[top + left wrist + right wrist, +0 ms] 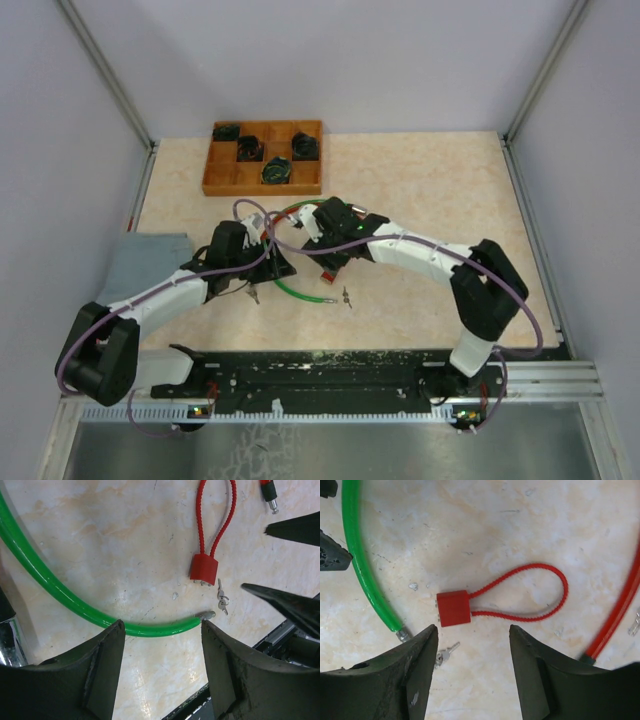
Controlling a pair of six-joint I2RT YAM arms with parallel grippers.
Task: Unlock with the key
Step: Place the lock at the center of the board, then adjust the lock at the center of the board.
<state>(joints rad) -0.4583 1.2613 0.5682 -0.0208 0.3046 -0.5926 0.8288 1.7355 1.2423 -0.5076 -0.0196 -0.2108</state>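
A small red padlock (453,608) with a red cord loop (540,592) lies flat on the table. A small silver key (442,654) rests just below its body, partly behind my right gripper's left finger. My right gripper (472,628) hovers open over the bare table right beside the lock, holding nothing. In the left wrist view the same padlock (204,569) and key (221,597) lie ahead to the right. My left gripper (162,625) is open and empty, with the metal tip of a green cable (75,600) near its fingertips. From above, both grippers meet mid-table, left (278,265) and right (325,258).
The green cable (295,290) curves between the two grippers. A thicker red cable (620,612) runs along the right, with another key (635,622) by it. A wooden compartment tray (215,175) holding dark coiled locks stands at the back. A grey cloth (150,260) lies at left.
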